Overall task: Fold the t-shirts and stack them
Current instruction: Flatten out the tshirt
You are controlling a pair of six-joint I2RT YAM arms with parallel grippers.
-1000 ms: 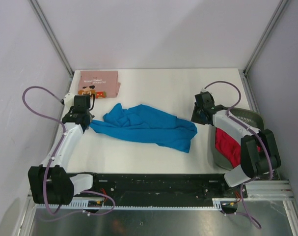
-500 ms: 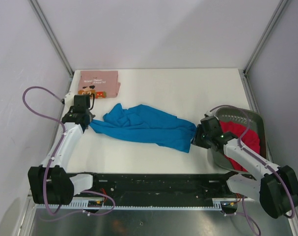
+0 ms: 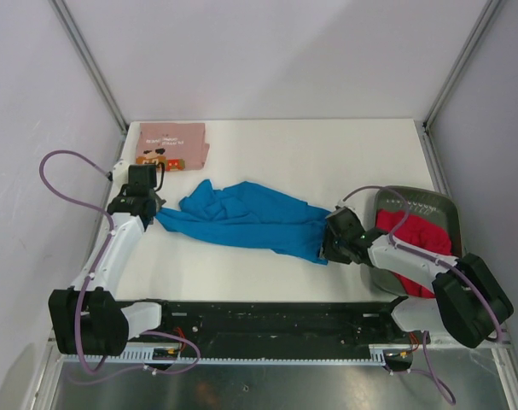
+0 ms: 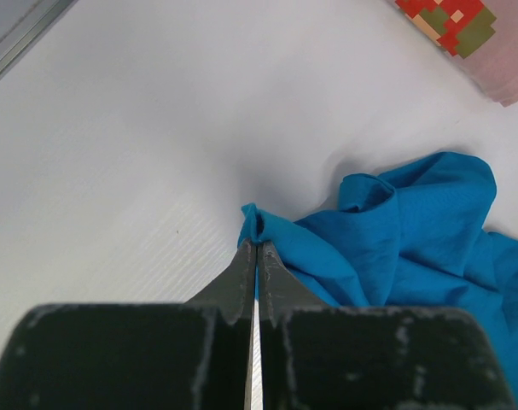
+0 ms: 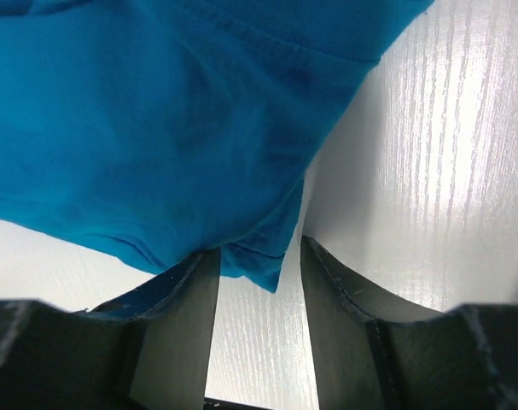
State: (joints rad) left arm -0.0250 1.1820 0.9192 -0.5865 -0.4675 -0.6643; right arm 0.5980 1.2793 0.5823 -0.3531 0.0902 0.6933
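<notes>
Table (image 3: 327,154) is white w/ faint ribbed grain, pale lilac walls (image 3: 267,60) on three sides. Across mid-table lies crumpled blue t-shirt (image 3: 250,213); left claw (image 4: 257,249) is closed tight on its left tip, right claw (image 5: 259,256) stands part open w/ jaws either side of its right corner, not gripping. At far-left corner pink t-shirt (image 3: 171,143) lies folded; red t-shirt (image 3: 416,243) is in grey basket (image 3: 421,198) at rt edge.

This is probably a robotics lab test cell: plain pale panels (image 3: 267,60) and metal frame posts (image 3: 88,64) are enclosing a white desk (image 3: 327,162) across the upper frame, while two cabled arms (image 3: 113,248) are sitting bolted to a black rail (image 3: 267,320) along the bottom.
</notes>
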